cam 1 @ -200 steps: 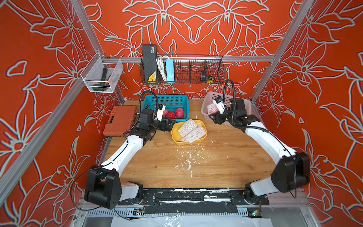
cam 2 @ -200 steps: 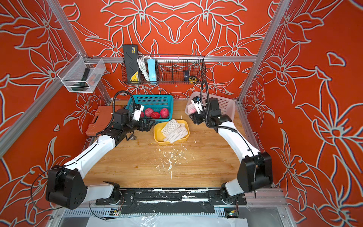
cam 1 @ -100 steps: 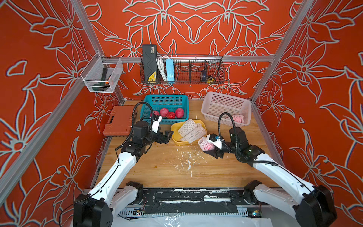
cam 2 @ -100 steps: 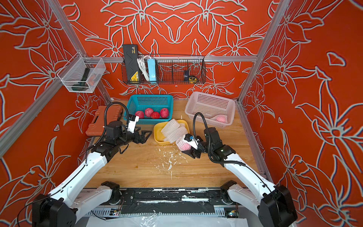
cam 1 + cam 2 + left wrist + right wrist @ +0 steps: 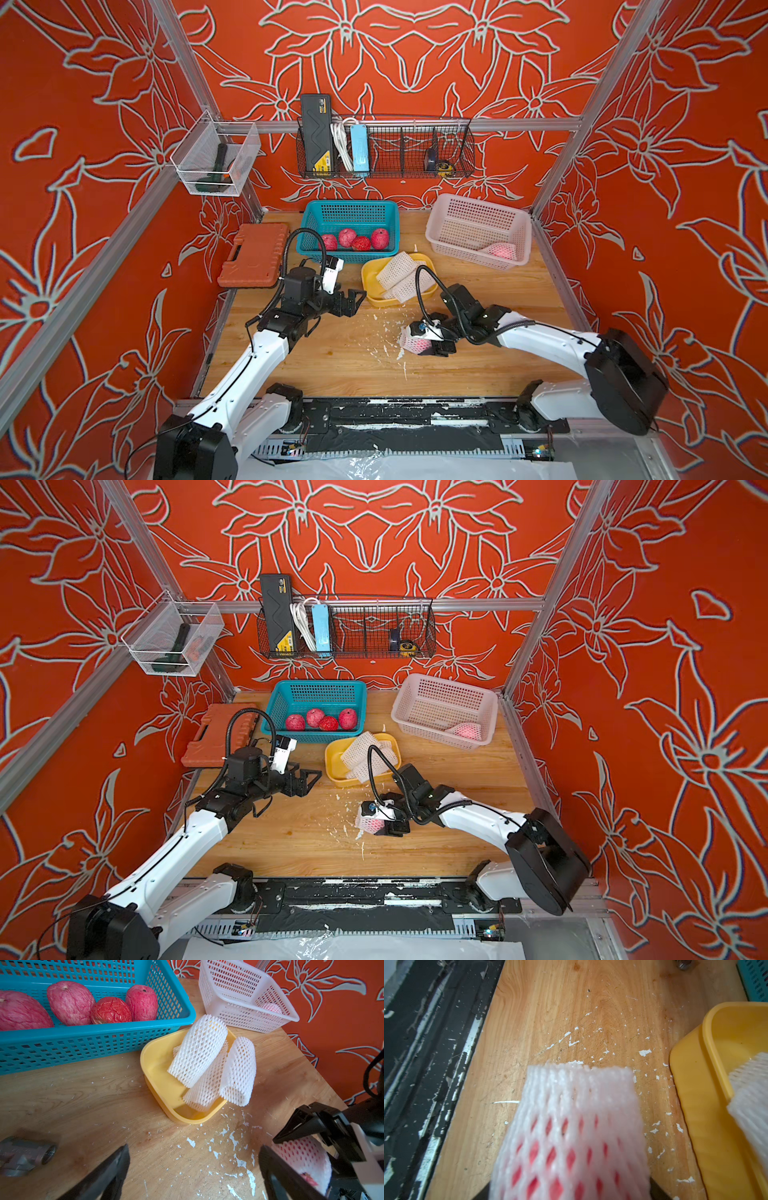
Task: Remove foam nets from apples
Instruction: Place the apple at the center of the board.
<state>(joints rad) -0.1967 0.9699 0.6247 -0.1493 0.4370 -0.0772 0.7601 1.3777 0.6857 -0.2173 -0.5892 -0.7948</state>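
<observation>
At mid-table, toward the front edge, your right gripper (image 5: 428,345) is clamped on a netted apple (image 5: 412,341), net not yet off; can't tell whether it touches the table (image 5: 332,357); your left gripper (image 5: 356,302) hangs spread wide and empty, just beside the yellow tray (image 5: 367,274). Loose nets (image 5: 400,275) lie piled in that tray; four bare apples (image 5: 356,242) sit in the blue basket (image 5: 349,214) behind it; a second netted apple (image 5: 503,250) lies in the white basket (image 5: 465,220), well apart.
</observation>
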